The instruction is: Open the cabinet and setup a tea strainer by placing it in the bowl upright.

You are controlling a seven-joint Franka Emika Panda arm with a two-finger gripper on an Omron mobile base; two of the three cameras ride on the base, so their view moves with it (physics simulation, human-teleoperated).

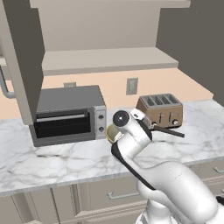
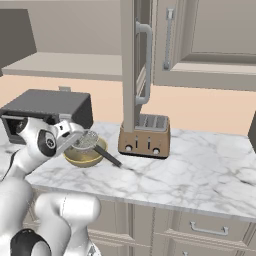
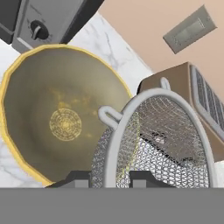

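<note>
The two-finger gripper (image 2: 81,140) is clamped on the rim of the small round grey mesh tea strainer (image 2: 86,140), held just above the round yellowish-olive bowl (image 2: 85,158). In the hand view the strainer's mesh cup (image 3: 157,148) hangs over the bowl's near rim (image 3: 26,65), its thin dark handle out of sight; the right base view shows it pointing to the counter in front of the brown slotted toaster (image 2: 145,136). The next move looks like a short descent. The bowl sits mid-counter on white marble (image 2: 200,175), between the grey toaster oven (image 1: 68,114) and the toaster. Above, the taupe-grey wall cabinet (image 2: 135,65) stands open.
</note>
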